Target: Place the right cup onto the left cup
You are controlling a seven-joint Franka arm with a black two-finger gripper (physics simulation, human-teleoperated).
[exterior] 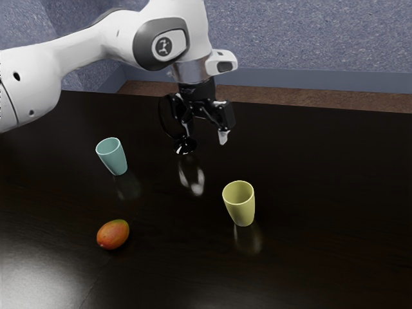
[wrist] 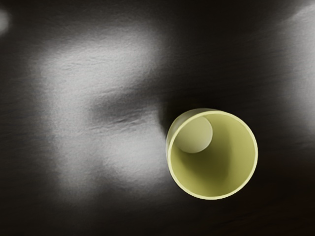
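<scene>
The yellow cup (exterior: 239,206) stands upright, mouth up, on the near part of the counter (exterior: 309,257), with the mango (exterior: 113,234) well apart toward the exterior view's left. Farther back, the teal cup (exterior: 113,158) stands upright on the arm's side. Farther still, our jaws (exterior: 206,134) hang above the counter, spread and pinching nothing. From them the yellow cup lies lower, toward the exterior camera and the exterior view's right; we judge we should travel that way, then descend along its upright axis. By the jaws is a dark glossy thing (exterior: 184,147); we cannot tell whether they touch.
</scene>
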